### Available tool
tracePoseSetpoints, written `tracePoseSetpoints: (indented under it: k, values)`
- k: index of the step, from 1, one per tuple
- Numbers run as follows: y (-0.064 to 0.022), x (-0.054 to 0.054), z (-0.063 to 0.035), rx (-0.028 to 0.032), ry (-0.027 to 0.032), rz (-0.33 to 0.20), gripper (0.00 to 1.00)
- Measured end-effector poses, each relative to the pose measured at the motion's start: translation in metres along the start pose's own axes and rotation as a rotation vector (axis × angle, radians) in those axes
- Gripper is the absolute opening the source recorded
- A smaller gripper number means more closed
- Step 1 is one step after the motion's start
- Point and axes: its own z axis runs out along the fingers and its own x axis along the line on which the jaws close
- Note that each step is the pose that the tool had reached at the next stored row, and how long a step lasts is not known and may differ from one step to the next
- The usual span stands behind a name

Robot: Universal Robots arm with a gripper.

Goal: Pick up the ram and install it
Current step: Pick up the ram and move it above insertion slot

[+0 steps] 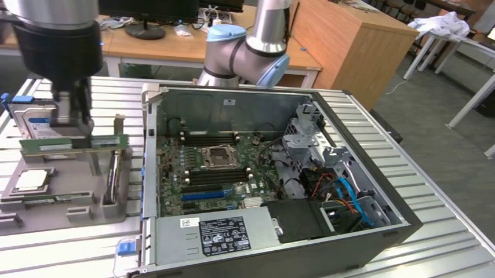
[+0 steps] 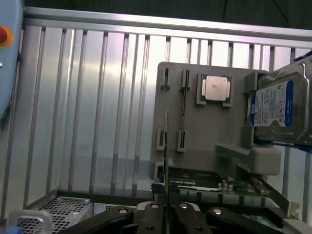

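Gripper point(image 1: 73, 128) grips the ram point(image 1: 85, 143), broadside in exterior view, edge-on at wrist

Slatted alu table point(image 1: 69, 246) carries open PC case point(image 1: 152, 139), side panel off. Inside: motherboard point(image 1: 203, 176) w/ CPU socket point(image 1: 219, 156) mid-board, labelled PSU point(image 1: 220, 236), blue cables point(image 1: 349, 196) toward exterior view's right. Grey fixture tray point(image 1: 85, 208) just beside case, exterior view's left; holds blue-labelled hard drive point(image 1: 35, 119) and square silver processor chip point(image 1: 31, 180). Wooden desk point(image 1: 155, 49) behind.

A ribbed aluminium table point(image 1: 421, 174) bears a grey parts holder point(image 1: 81, 186) just beside an open computer case point(image 1: 201, 110).
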Motion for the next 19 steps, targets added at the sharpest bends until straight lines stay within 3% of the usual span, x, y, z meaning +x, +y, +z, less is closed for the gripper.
tracePoseSetpoints:
  k: [3, 4, 19]
  values:
    - [-0.0139, 0.001, -0.0005, -0.0001, -0.0001, 0.000, 0.14]
    - [-0.0228, 0.001, -0.0010, -0.0004, 0.0000, 0.000, 0.14]
    - [-0.0901, 0.005, -0.0035, -0.0017, -0.0002, 0.000, 0.14]
